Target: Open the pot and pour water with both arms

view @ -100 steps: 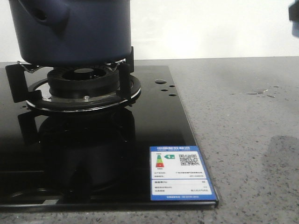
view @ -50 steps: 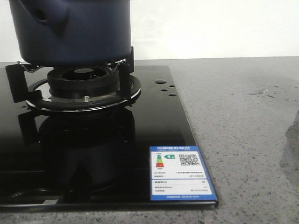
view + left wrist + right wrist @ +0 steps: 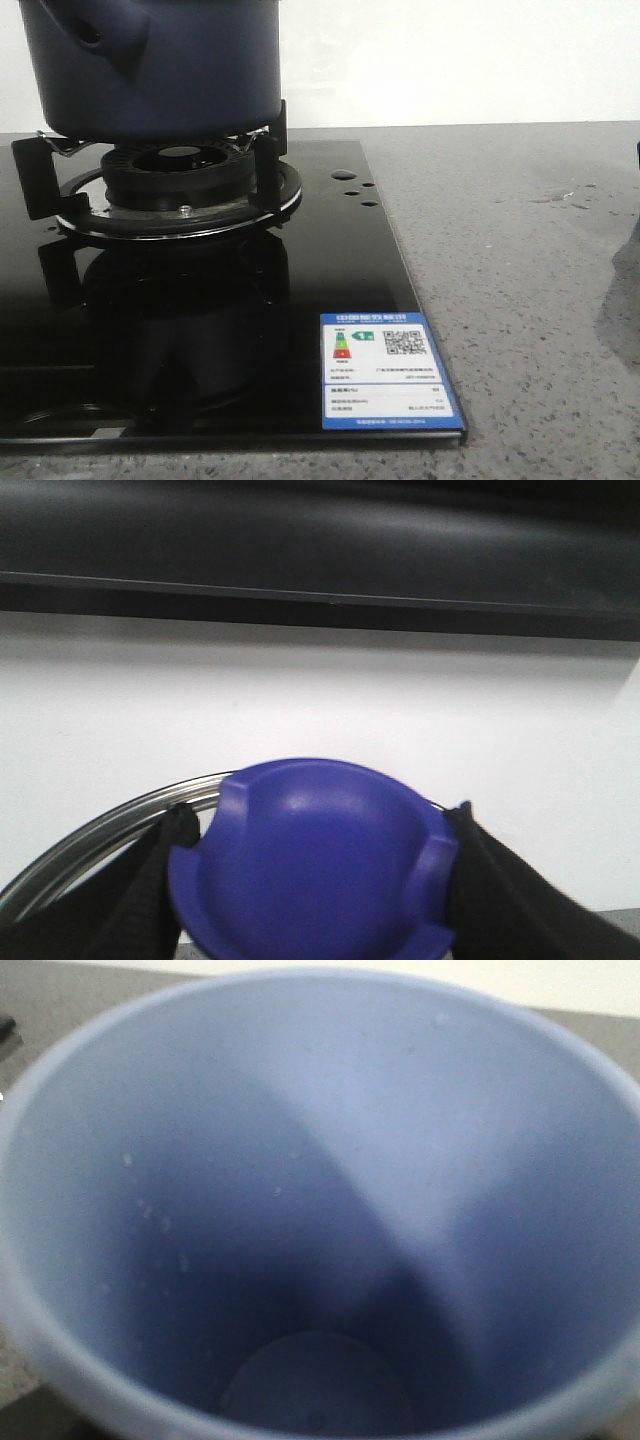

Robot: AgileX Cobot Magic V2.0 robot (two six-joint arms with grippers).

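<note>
The pot (image 3: pixel 150 65) is sitting on the black trivet of the gas burner (image 3: pixel 180 185), filling the ten-to-twelve o'clock part of the front view, its stubby handle with the hole pointing toward ten o'clock. The burner is resting on a glossy black hob (image 3: pixel 230 330), which is lying on the grey speckled desk (image 3: pixel 520 300). A blue-and-white energy label (image 3: pixel 388 372) is sticking to the hob's corner at about five o'clock. A few water drops (image 3: pixel 560 196) are glistening on the desk toward three o'clock.

In the left wrist view, the left gripper (image 3: pixel 315 880) is pinching a rounded blue knob (image 3: pixel 310 860), with one dark finger (image 3: pixel 160 880) pressing on each side. A curved metal rim (image 3: pixel 100 835) is showing behind the knob, against a white wall.

The right wrist view is looking straight down into a pale blue cup (image 3: pixel 320 1210), which is filling the frame, tiny droplets clinging to its inner wall. I cannot tell how the right gripper's fingers are standing, since they are hidden.
</note>
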